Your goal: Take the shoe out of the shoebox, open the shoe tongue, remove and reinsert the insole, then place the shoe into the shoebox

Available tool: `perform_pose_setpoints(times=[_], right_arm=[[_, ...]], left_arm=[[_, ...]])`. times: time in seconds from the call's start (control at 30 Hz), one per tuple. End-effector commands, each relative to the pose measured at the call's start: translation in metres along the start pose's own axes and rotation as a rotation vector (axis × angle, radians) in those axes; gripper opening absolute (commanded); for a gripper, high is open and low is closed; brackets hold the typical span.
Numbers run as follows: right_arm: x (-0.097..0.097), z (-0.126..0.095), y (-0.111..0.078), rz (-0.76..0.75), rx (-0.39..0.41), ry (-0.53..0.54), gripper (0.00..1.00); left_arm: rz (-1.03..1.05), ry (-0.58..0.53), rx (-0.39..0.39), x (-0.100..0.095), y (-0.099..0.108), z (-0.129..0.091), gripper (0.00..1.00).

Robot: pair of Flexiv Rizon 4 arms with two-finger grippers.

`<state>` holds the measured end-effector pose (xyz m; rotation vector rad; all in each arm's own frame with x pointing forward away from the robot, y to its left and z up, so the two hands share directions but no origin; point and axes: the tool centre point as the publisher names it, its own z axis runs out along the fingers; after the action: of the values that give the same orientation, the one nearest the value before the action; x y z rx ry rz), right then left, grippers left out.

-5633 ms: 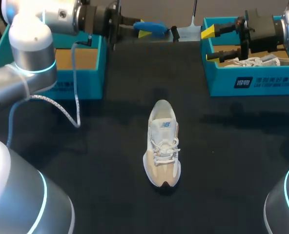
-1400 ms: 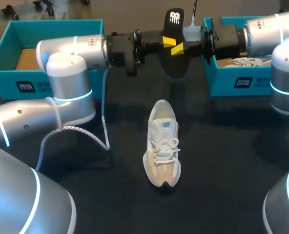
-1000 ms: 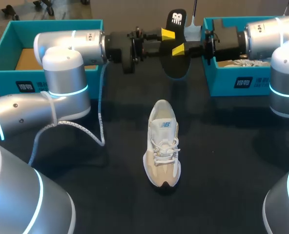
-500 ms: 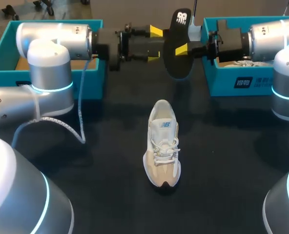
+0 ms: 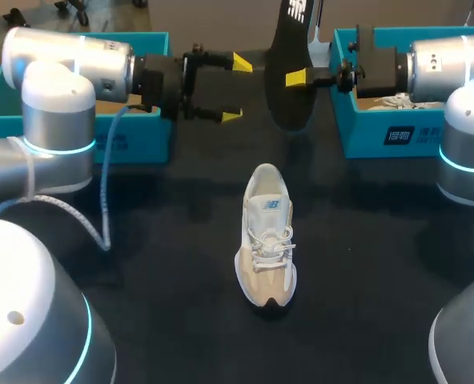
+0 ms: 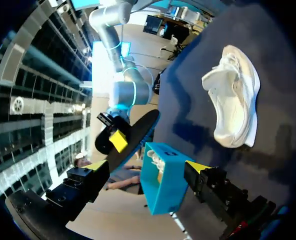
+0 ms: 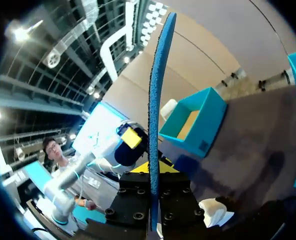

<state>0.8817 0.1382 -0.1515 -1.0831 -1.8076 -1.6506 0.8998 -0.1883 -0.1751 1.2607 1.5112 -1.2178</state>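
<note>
Black insole (image 5: pixel 285 100): prob. light, bendy; R gripper (image 5: pixel 295 78) clamped on mid edge. L gripper (image 5: pixel 235 89) wide open, empty, beside it; grip heel end.

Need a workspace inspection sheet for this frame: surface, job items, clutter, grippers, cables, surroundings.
surface: black table, with the shoe at its middle.
job's things: shoe upright on its sole, laced; insole held on edge above the table's far side; teal left shoebox and right shoebox at the far corners.
clutter: second shoe in the right shoebox.
grippers: left gripper with jaws open, holding nothing, beside the insole; right gripper shut on the insole.
cables: grey cable loops down from the left arm toward the table.
surroundings: large hall with ceiling lights; a person nearby.
</note>
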Motion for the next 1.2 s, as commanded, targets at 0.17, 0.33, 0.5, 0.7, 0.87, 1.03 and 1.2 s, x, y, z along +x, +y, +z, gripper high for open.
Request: perform_pose_setpoints(times=[0.17, 0.33, 0.5, 0.7, 0.87, 1.03, 1.2], right_arm=[[0.013, 0.002, -0.005, -0.195, 0.009, 0.126, 0.0], [0.013, 0.002, -0.005, -0.195, 0.009, 0.126, 0.0], [0.013, 0.002, -0.005, -0.195, 0.009, 0.126, 0.0], [0.013, 0.002, -0.005, -0.195, 0.009, 0.126, 0.0], [0.004, 0.008, -0.01, -0.343, 0.036, 0.091, 0.0], [-0.005, 0.017, -0.017, -0.441, 0.055, 0.092, 0.0], [-0.011, 0.023, -0.027, -0.459, 0.039, 0.122, 0.0]], left_arm=[[-0.39, 0.035, 0.012, 0.018, -0.002, -0.012, 1.0], [-0.39, 0.035, 0.012, 0.018, -0.002, -0.012, 1.0], [-0.39, 0.035, 0.012, 0.018, -0.002, -0.012, 1.0], [-0.39, 0.035, 0.012, 0.018, -0.002, -0.012, 1.0], [-0.555, 0.069, -0.004, 0.026, -0.025, -0.023, 1.0], [-0.655, 0.112, -0.036, 0.047, -0.039, -0.028, 1.0], [-0.78, 0.164, -0.046, 0.071, -0.05, -0.029, 1.0]])
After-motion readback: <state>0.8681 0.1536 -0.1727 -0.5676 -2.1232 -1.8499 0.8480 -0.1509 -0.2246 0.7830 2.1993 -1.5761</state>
